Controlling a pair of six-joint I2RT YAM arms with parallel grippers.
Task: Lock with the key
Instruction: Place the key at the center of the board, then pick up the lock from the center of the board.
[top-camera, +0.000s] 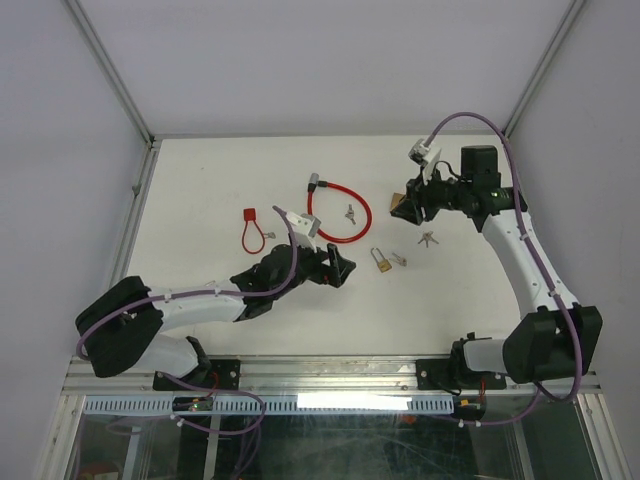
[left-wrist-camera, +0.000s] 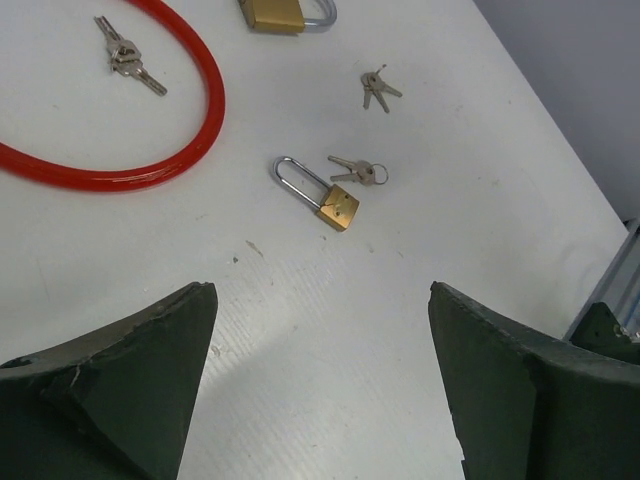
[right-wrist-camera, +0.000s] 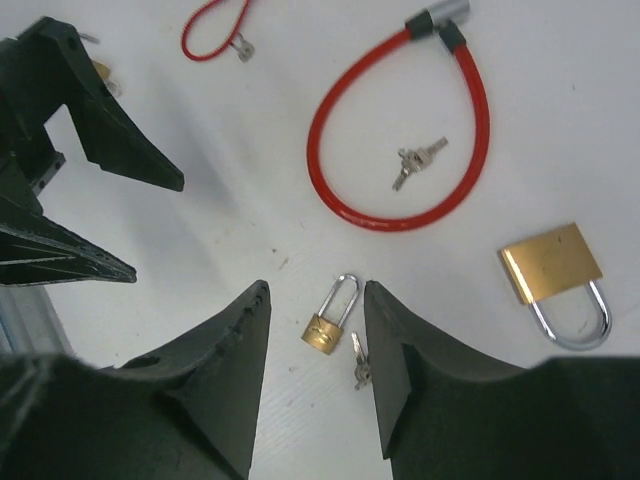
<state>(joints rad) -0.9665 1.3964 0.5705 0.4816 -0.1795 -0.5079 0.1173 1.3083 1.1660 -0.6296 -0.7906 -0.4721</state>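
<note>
On the table (left-wrist-camera: 480, 230), the small padlock (left-wrist-camera: 338, 208) lies beside keys (left-wrist-camera: 352, 171), left gripper (left-wrist-camera: 320, 290) and right gripper (right-wrist-camera: 316, 287) both gaping empty

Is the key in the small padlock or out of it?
Out. The keys lie on the table beside the small padlock, not in its body.

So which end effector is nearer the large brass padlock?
Right. The right end effector hovers close beside the large brass padlock; the left end effector is well off, past the small padlock.
</note>
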